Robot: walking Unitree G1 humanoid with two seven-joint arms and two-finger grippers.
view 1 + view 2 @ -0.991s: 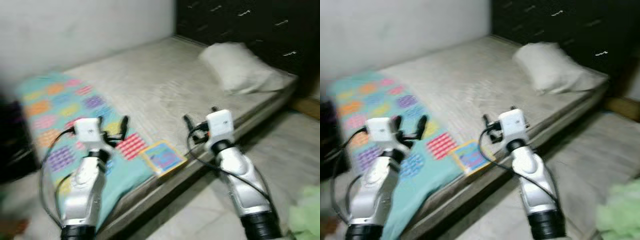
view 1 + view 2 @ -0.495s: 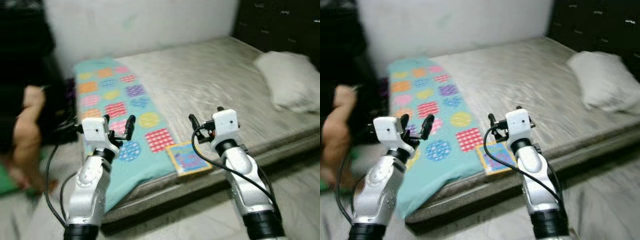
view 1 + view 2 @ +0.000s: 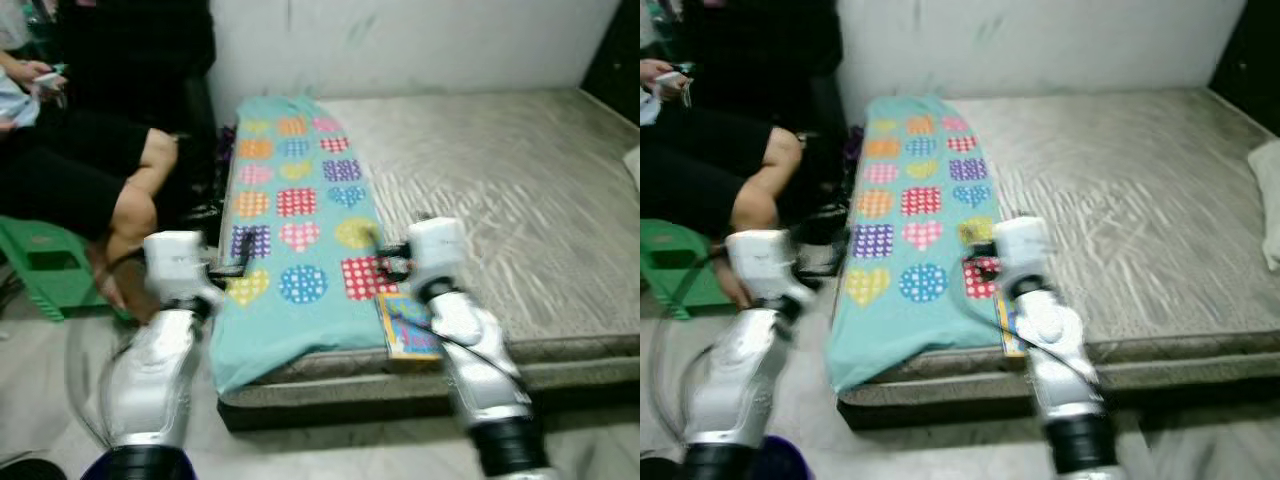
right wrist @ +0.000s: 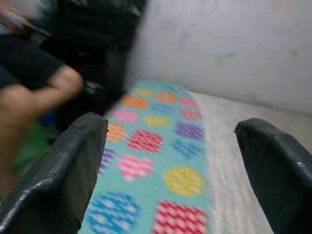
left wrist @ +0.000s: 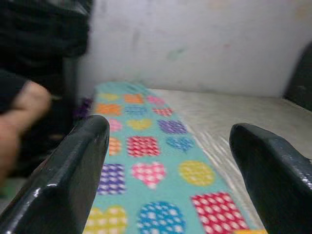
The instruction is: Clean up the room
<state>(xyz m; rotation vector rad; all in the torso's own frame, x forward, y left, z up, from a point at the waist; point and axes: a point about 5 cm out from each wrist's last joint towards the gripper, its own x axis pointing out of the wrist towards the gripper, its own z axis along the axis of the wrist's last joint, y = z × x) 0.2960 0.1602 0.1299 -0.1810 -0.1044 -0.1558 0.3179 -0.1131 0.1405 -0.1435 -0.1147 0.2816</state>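
At the far left we see one person (image 3: 90,160) seated in dark clothing, one bare knee bent toward the bed, a hand at the upper left corner holding a small object too blurred to name. One green plastic stool (image 3: 45,275) stands on the pale floor (image 3: 40,400) beneath the person's legs.

Next comes our left gripper (image 3: 225,270), raised on its silver arm near the bed's left edge. Its wrist view shows the two black fingers (image 5: 63,180) spread well apart with nothing between them.

One teal blanket (image 3: 295,215) runs from the far wall to the near edge along the left side of the bed (image 3: 500,190), its near end hanging over the edge. It carries three columns of bright patches, hearts, circles and squares in orange, red, purple, blue and yellow. The rest of the mattress is bare grey fabric.

Our right gripper (image 3: 385,262) hovers over the blanket's near right corner. Its wrist view shows two fingers (image 4: 58,175) held wide apart and empty.

One colourful flat book (image 3: 408,328), yellow-edged with blue, lies at the near edge of the bed, just beside the blanket's right border and partly hidden by the right arm.

At the far right edge one pale pillow (image 3: 1268,215) lies on the mattress. The views are blurred.
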